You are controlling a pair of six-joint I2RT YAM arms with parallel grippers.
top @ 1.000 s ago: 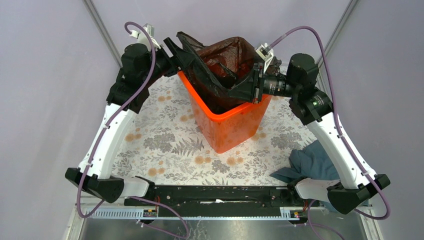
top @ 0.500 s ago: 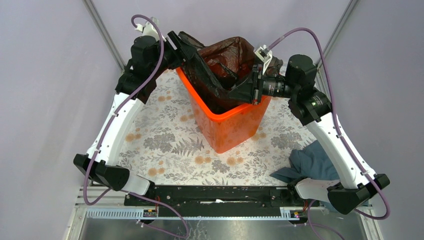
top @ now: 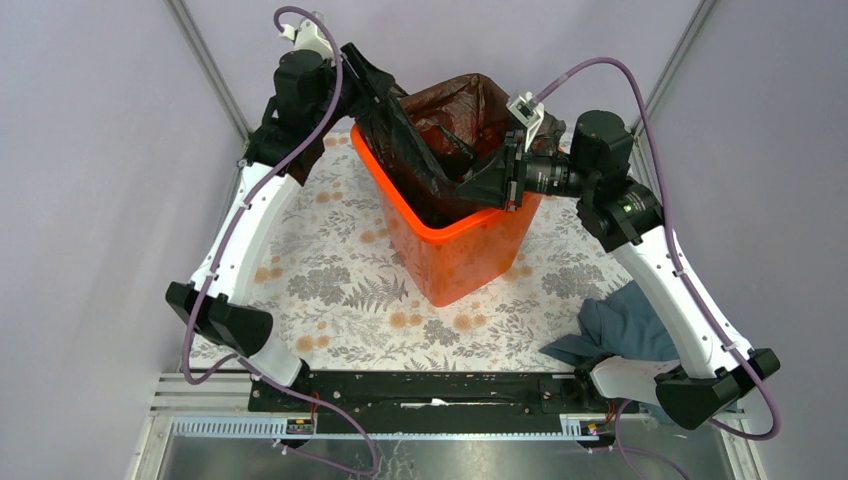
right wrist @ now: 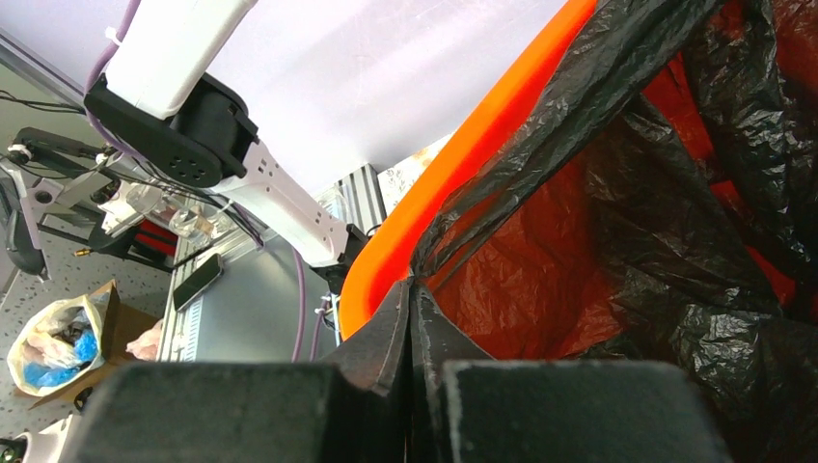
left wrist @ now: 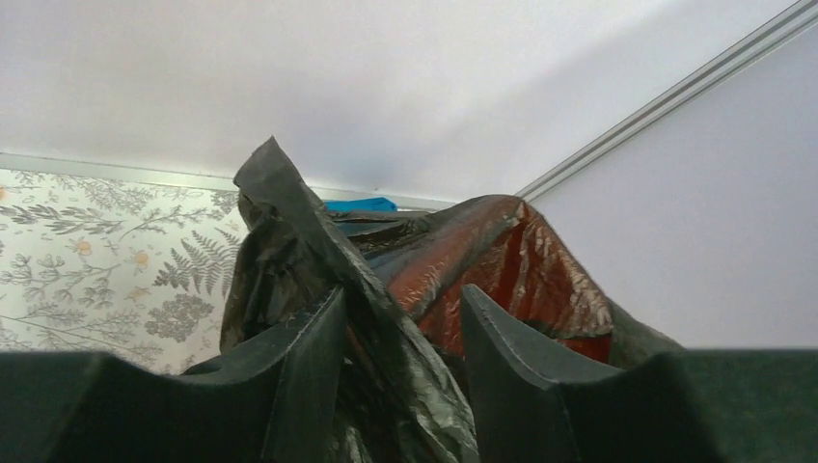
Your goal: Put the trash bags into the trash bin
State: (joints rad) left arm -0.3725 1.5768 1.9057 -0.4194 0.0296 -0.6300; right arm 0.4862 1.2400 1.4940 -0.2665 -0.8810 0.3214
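Your tall bright orange plastic bin (top: 455, 255) stands upright near the middle of the floral worktop (top: 320, 290). It is lined with the wrinkled glossy black plastic trash bag (top: 430, 150). The bag's lower part hangs down inside the bin, and its open mouth is drawn up above the rolled rim, with orange glowing through the thin film.

Your left pincer (top: 365, 85) is still part open around the bag's far-left edge well above the rim. In its wrist view a bunched fold of film (left wrist: 318, 231) lies in the open gap between the two fingers (left wrist: 309, 357). Your right pincer (top: 503, 178) is closed tight on the bag's right edge just inside the bin's rim (right wrist: 463, 164), its fingertips (right wrist: 395, 318) meeting on a thin twist of film (right wrist: 656, 241).

A crumpled grey-blue cloth (top: 620, 325) lies on the worktop beside your right arm's base, well apart from the bin. A sliver of bright blue (left wrist: 359, 204) shows behind the bag; it may be cloth, but too little is visible to say.
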